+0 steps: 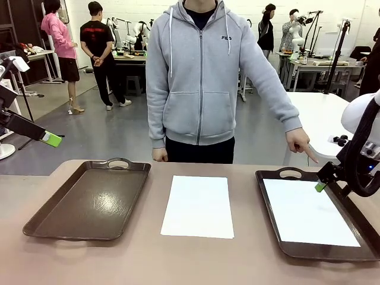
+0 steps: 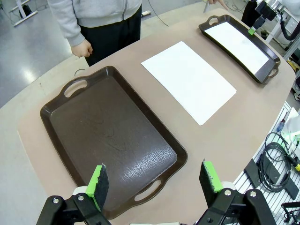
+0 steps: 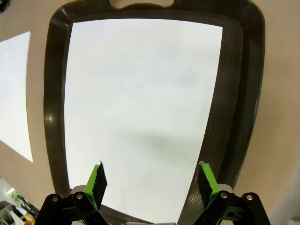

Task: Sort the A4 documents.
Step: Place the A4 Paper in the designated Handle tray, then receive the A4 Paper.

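One A4 document (image 1: 199,206) lies flat on the table between two brown trays; it also appears as that sheet (image 2: 187,78) in the left wrist view. A second A4 document (image 3: 140,108) lies inside the right tray (image 1: 270,199). My right gripper (image 3: 152,180) hovers open just above that tray, with nothing between its green pads (image 3: 97,180). In the front view the right gripper (image 1: 322,184) sits at the tray's right rim. My left gripper (image 2: 154,180) is open and raised high over the near end of the empty left tray (image 2: 112,145). From the front, the left gripper (image 1: 51,139) is at the far left.
A person in a grey hoodie stands at the far side. One hand (image 1: 301,144) points a finger down beside the right tray's far handle; the other hand (image 1: 159,155) hangs at the table edge. Cables (image 2: 276,159) hang past the table edge.
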`<action>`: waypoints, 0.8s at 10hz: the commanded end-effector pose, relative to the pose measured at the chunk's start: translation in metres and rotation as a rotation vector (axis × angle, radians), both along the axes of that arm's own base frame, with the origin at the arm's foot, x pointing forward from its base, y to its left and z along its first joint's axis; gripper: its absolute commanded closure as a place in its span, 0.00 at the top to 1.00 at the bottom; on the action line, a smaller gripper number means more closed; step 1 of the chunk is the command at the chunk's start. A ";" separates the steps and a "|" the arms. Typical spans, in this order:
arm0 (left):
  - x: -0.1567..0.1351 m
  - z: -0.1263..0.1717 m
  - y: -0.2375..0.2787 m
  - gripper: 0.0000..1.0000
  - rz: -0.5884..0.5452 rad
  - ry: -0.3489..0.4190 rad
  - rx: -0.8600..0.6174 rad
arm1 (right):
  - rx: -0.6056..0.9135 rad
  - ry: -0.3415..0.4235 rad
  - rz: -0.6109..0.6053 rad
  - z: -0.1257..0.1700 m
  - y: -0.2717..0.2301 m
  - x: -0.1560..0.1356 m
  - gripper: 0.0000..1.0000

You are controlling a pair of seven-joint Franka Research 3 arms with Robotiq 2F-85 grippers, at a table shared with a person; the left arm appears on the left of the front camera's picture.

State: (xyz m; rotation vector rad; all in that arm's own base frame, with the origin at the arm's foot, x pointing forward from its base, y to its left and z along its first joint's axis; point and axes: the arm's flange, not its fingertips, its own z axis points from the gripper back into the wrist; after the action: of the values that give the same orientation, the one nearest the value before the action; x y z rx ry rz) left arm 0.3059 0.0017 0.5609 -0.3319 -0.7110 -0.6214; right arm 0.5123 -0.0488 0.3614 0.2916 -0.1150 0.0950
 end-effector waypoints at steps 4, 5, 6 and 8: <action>0.001 -0.001 0.000 1.00 0.002 0.001 0.002 | 0.000 0.000 0.000 0.000 0.000 0.000 1.00; 0.001 -0.001 0.000 1.00 0.002 0.001 0.002 | 0.000 0.000 0.000 0.000 0.000 0.000 1.00; 0.001 -0.001 0.000 1.00 0.002 0.001 0.002 | 0.000 0.000 0.000 0.000 0.000 0.000 1.00; 0.001 -0.001 0.000 1.00 0.002 0.001 0.002 | 0.000 0.000 0.000 0.000 0.000 0.000 1.00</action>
State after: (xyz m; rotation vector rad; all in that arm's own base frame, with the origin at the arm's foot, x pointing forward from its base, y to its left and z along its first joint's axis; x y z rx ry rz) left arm 0.3059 0.0017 0.5609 -0.3319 -0.7110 -0.6214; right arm 0.5125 -0.0468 0.3616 0.2925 -0.1131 0.0878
